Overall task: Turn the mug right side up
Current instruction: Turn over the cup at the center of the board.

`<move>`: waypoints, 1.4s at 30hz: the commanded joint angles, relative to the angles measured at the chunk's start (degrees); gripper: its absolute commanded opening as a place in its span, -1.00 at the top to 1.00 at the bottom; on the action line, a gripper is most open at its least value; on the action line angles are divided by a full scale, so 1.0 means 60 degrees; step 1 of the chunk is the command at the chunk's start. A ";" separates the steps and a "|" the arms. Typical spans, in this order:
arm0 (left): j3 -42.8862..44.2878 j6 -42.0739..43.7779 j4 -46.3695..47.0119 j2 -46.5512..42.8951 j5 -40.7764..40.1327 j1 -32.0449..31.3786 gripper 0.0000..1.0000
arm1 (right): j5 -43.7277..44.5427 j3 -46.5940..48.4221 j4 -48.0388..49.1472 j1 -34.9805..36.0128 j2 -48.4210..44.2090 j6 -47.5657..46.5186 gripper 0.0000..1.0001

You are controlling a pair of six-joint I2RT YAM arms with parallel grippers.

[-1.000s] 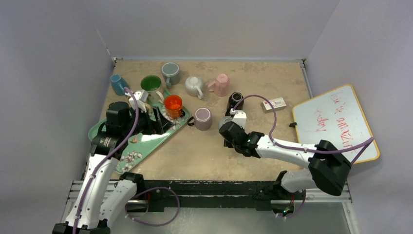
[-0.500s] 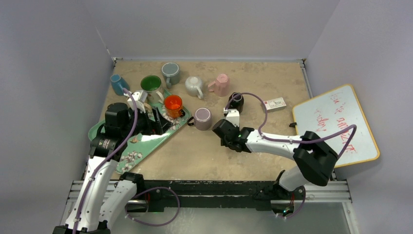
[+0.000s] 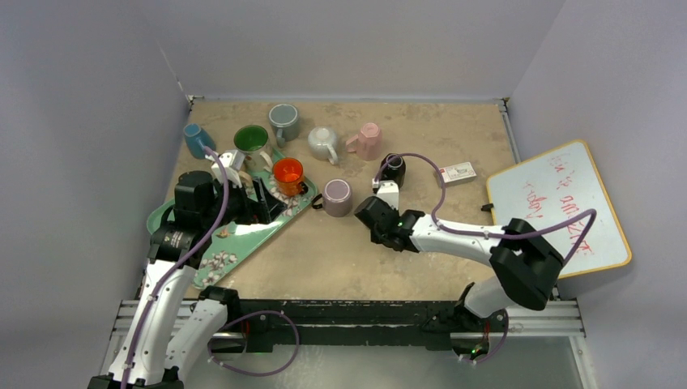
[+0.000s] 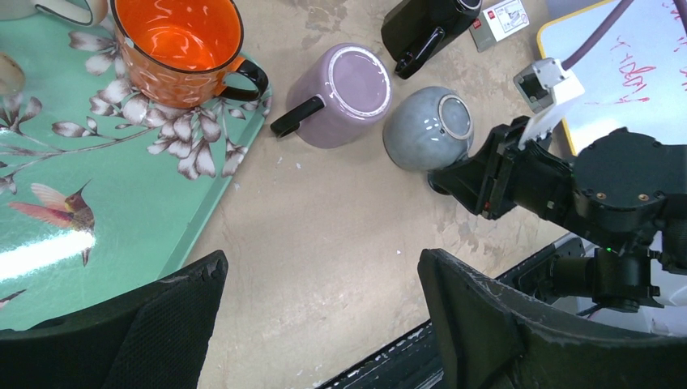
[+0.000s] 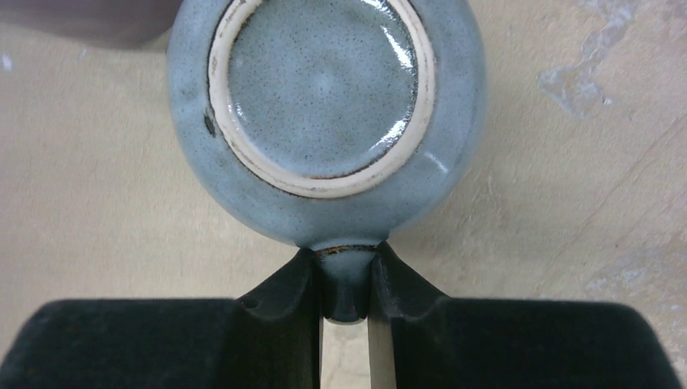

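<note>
Right wrist view: speckled blue-grey glazed ceramic mug (image 5: 324, 121) sits base-up directly ahead of right gripper (image 5: 346, 271), whose jaws pinch its handle.

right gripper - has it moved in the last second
Yes. The right gripper shifted left in the top view, away from the whiteboard and toward the purple mug.

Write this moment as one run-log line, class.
right jaws: shut on handle | grey mug: upside down on table | left jaws: open, empty | flip: not yet done
</note>
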 commanded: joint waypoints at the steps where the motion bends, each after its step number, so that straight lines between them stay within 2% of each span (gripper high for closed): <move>1: 0.0172 0.0249 0.0088 -0.0061 -0.0098 0.0041 -0.74 | -0.0512 -0.0090 -0.0370 0.0302 -0.1015 -0.0194 1.00; 9: 0.0159 0.0242 0.0103 -0.0108 -0.0065 0.0038 -0.74 | -0.1221 -0.0675 -0.0688 0.1552 -0.2127 -0.0231 1.00; 11: 0.0159 0.0242 0.0103 -0.0106 -0.0030 0.0038 -0.73 | -0.1336 -0.0774 -0.0746 0.1625 -0.2218 -0.0203 0.89; 16: 0.0146 0.0231 0.0059 -0.0237 -0.0113 0.0038 -0.73 | -0.1338 -0.0831 -0.0947 0.1657 -0.2644 -0.0454 0.43; 20: 0.0145 0.0241 0.0096 -0.0318 -0.0128 0.0038 -0.73 | -0.1158 -0.0580 -0.1731 0.1653 -0.2947 -0.0358 0.29; 29: 0.0145 0.0242 0.0059 -0.0130 -0.0169 0.0038 -0.73 | -0.1227 -0.0378 -0.1742 0.1642 -0.2638 -0.0739 0.18; 42: 0.0145 0.0234 0.0052 -0.0093 -0.0145 0.0038 -0.73 | -0.1096 -0.0088 -0.1197 0.1605 -0.1508 -0.1062 0.32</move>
